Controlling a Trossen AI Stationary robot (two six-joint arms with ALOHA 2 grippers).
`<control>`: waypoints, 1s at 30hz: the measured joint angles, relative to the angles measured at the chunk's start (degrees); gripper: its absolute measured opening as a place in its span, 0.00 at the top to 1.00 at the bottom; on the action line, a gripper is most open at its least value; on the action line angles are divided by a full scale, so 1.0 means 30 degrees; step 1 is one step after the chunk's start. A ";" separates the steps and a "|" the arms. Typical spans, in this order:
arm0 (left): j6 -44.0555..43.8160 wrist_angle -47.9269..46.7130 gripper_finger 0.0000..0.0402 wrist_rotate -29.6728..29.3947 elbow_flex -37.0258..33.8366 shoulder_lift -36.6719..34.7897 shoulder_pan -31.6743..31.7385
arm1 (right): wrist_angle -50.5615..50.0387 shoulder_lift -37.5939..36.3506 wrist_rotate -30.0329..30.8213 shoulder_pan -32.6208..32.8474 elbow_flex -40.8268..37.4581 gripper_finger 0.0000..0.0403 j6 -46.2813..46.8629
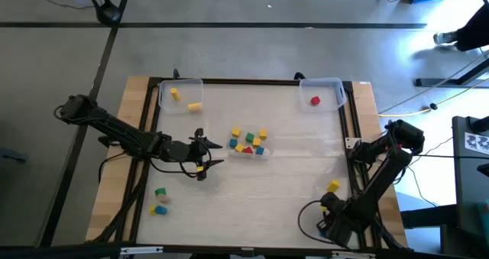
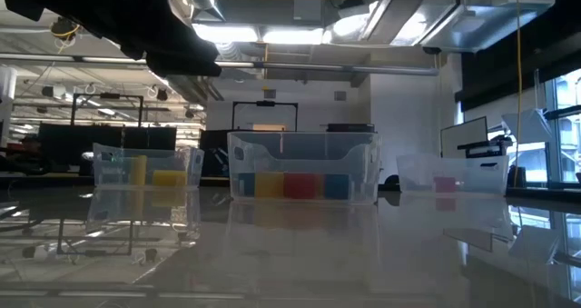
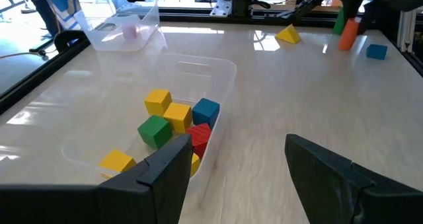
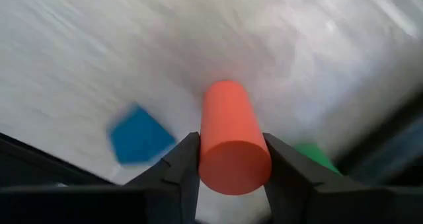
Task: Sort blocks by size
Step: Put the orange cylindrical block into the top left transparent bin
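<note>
Right hand (image 4: 231,174) clamps an orange cylinder (image 4: 232,137), left hand (image 3: 234,168) gapes empty; several blocks (image 1: 160,200) wait unsorted on the desk (image 1: 252,186).

My work surface is a pale table (image 1: 290,175) with wooden side strips. Three clear plastic bins sit on it: one at each far corner (image 1: 180,93) (image 1: 322,92) (both against the far edge) and one mid-table (image 1: 263,144)
</note>
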 joint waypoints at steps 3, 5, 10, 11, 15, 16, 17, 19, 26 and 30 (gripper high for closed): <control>-0.0695 -0.0013 0.43 0.0000 0.0000 0.0000 0.0000 | 0.0011 -0.0011 0.2101 -0.0798 0.0725 0.68 -0.2324; -0.1329 -0.0020 0.43 0.0000 0.0000 0.0000 0.0000 | -0.0305 -0.0099 0.3579 -0.1401 0.1275 0.68 -0.4522; -0.1686 0.0215 0.43 0.0774 0.0000 0.0000 0.0007 | -0.0384 -0.0255 0.7660 -0.3594 0.2361 0.68 -1.1158; -0.1790 0.0411 0.43 0.1379 0.0000 0.0039 0.0007 | -0.0236 -0.0262 0.8516 -0.4188 0.2505 0.67 -1.2567; -0.2014 0.1933 0.43 0.3405 0.0000 0.0753 0.0000 | 0.2203 -0.0277 1.0347 -0.6691 0.2539 0.68 -1.8440; -0.2063 0.2455 0.43 0.3699 0.0005 0.1095 0.0000 | 0.3227 -0.0277 1.0511 -0.7295 0.2515 0.68 -2.0087; -0.2071 0.2914 0.43 0.3863 0.0012 0.1453 0.0004 | 0.4242 -0.0259 1.0516 -0.7945 0.2506 0.68 -2.1735; -0.2074 0.3396 0.43 0.4327 0.0056 0.2147 0.0021 | 0.6449 -0.0121 1.0070 -0.9168 0.2501 0.68 -2.4892; -0.1512 0.3551 0.43 0.5916 0.1785 0.4203 0.0400 | 1.2473 0.0090 0.7389 -1.2081 0.2472 0.67 -3.2149; -0.0898 0.3397 0.43 0.5918 0.2486 0.4714 0.0401 | 1.3540 0.0357 0.6142 -1.2724 0.2466 0.67 -3.3297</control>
